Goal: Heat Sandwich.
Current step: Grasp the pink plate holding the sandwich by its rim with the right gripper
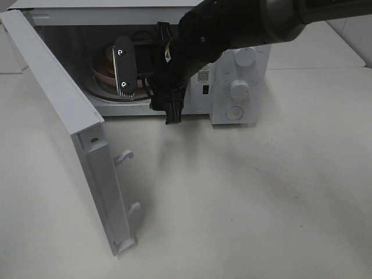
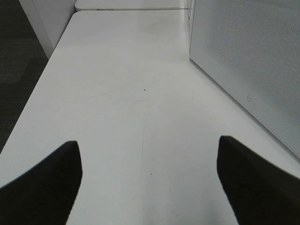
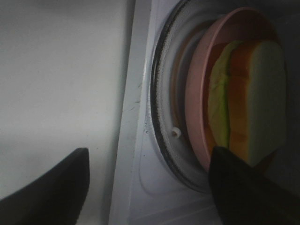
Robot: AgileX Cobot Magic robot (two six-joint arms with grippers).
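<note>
There is one sandwich [image 3: 248, 93], showing a white bread face, a tan-orange crust and a pale green layer. It lies on one round pink plate [image 3: 194, 93], which sits on one ribbed glass turntable [image 3: 161, 117] inside one white box-shaped microwave [image 1: 256, 99]. The microwave stands on a white table [image 1: 244, 203].

Its one door [image 1: 58, 116] is swung wide open to the left in the high view. Two white latch hooks [image 1: 124, 156] stick out from the door's free edge, one above the other. The control panel carries two round knobs [image 1: 244, 56] and one round button [image 1: 234, 113] below them.

Two grippers are in view, each with two dark fingers. The black right gripper [image 1: 148, 87] is at the mouth of the microwave and rolled on its side. One finger reaches in over the plate and the other hangs outside the front sill. Its jaws are spread wide and grasp nothing. In its wrist view the inner finger overlaps the plate's rim, and I cannot tell whether it touches the rim. This arm and gripper hide most of the cavity from the high camera, so only a slice of plate and turntable shows there.

The left gripper [image 2: 150, 183] hovers over bare table, released, with its fingertips [image 2: 47, 183] far apart and nothing between them. A white panel with a fine dot pattern, apparently the open door's outer face, stands just beside it, between it and the cavity.
</note>
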